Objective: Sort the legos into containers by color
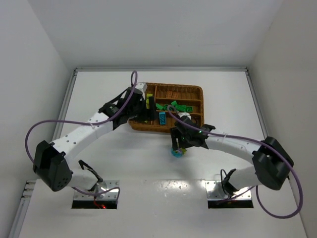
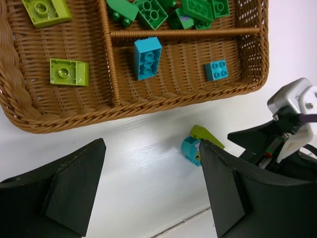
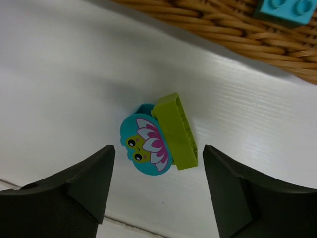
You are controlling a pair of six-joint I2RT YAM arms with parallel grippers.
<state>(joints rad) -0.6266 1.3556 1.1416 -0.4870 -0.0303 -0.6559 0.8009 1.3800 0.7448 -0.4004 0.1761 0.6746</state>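
Right claw (image 3: pixel 157 163): spread, astride cyan brick (image 3: pixel 141 144) and lime brick (image 3: pixel 176 131).
Bricks: touching, on surface (image 3: pixel 59 74) beside tray (image 2: pixel 29 121).
Left claw (image 2: pixel 152 148): spread, empty, above tray rim.
Other legos (image 2: pixel 147 57): inside tray.

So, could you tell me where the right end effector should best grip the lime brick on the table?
Probably its two short ends, from above: the lime brick lies on the table, one long face against the cyan flower piece, leaving the ends free.
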